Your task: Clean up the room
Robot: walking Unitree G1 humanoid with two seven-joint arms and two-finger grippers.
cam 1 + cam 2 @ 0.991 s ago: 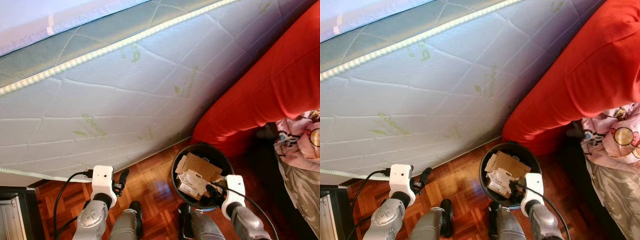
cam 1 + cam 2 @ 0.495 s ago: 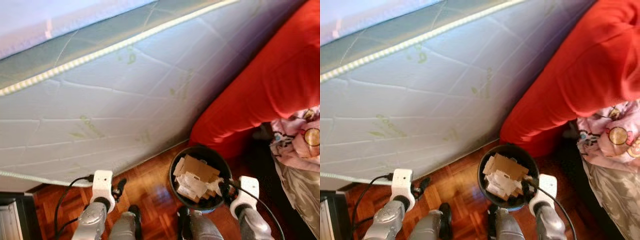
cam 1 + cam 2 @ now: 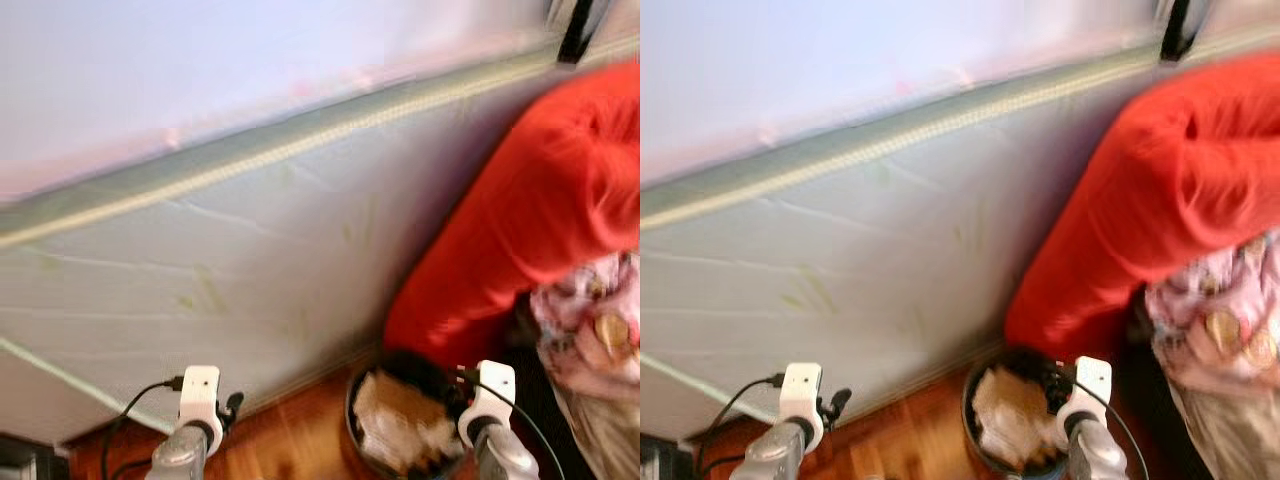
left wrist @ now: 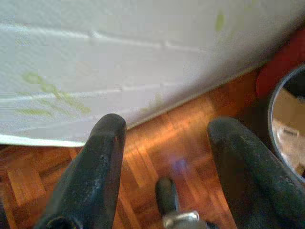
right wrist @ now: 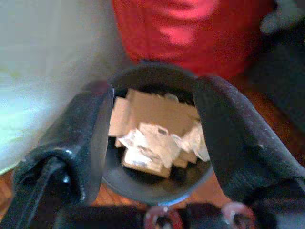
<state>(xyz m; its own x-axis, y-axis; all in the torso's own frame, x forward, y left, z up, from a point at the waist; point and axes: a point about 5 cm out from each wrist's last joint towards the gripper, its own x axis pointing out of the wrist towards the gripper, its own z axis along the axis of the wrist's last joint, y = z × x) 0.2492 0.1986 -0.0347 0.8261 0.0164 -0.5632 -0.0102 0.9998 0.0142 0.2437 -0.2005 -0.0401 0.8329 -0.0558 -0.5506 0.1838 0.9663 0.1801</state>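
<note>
Camera tilted up since earlier, view blurred; things unmoved. Black bin (image 5: 152,143) of cardboard scraps (image 5: 152,129) between spread right gripper (image 5: 152,138) fingers. Left gripper (image 4: 167,157) spread, empty, over parquet floor (image 4: 157,138). Mattress (image 3: 250,260) close left, red cushion (image 3: 530,220) behind.

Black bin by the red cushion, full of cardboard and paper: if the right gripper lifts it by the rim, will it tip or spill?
Probably light: the bin holds loose cardboard scraps. Rim-only lifting likely tilts it, and scraps heaped near the rim could slide out. The right gripper is open.
</note>
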